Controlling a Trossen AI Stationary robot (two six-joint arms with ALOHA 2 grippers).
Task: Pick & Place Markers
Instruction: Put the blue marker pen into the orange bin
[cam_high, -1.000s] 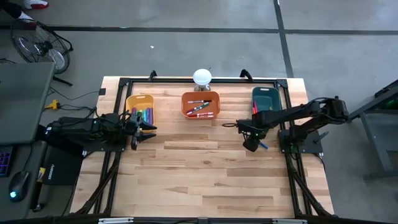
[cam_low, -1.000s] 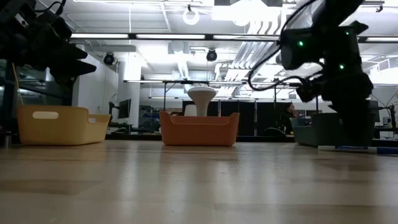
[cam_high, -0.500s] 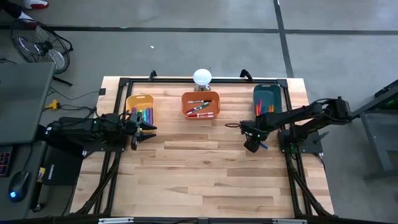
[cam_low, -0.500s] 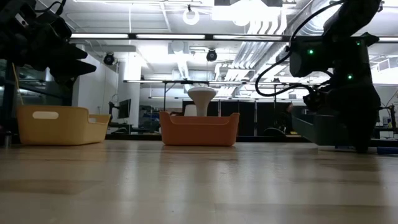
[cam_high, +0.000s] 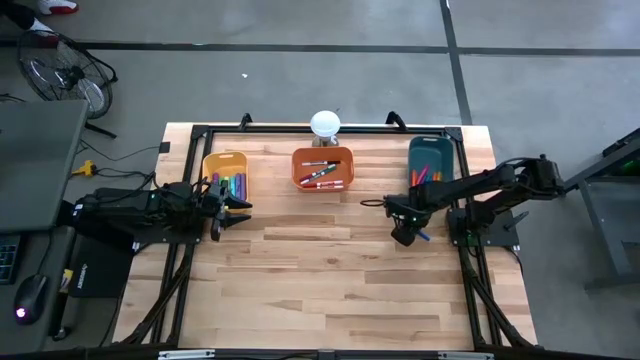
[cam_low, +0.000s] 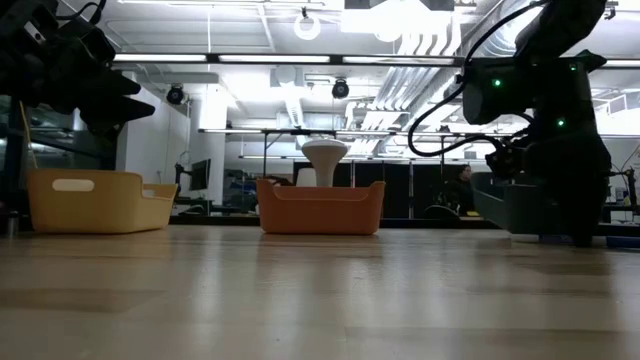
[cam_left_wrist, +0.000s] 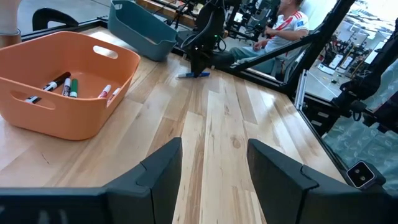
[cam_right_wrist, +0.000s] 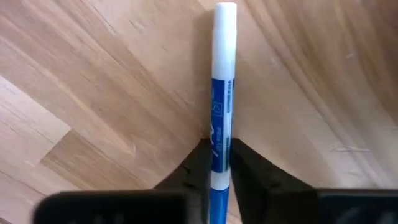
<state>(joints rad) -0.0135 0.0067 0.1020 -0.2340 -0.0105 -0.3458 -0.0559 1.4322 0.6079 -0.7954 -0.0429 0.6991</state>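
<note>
Surface: pale wood-plank tabletop (cam_high: 330, 270) on a grey concrete floor, framed by black rails.

High view: yellow bin (cam_high: 225, 174) at upper left, holding markers; orange bin (cam_high: 322, 168) at upper centre, holding markers; teal bin (cam_high: 430, 164) at upper right, holding markers. White round object (cam_high: 325, 124) behind the orange bin. Left claw (cam_high: 240, 211) just beside the yellow bin, fingers spread, holding nothing. Right claw (cam_high: 403, 236) right of centre, lowered to the planks over a blue marker (cam_high: 424, 235).

Low view: yellow bin at left, orange bin at centre, teal bin at right; right arm's dark bulk at right, reaching down to the tabletop.

Left wrist view: own fingers (cam_left_wrist: 163, 167) spread apart; orange bin at left; blue marker lying by the far claw at upper centre; a seated person beyond.

Right wrist view: fingertips (cam_right_wrist: 198, 163) pressed against the blue-and-white marker, pinching it as it lies on the wood.
</note>
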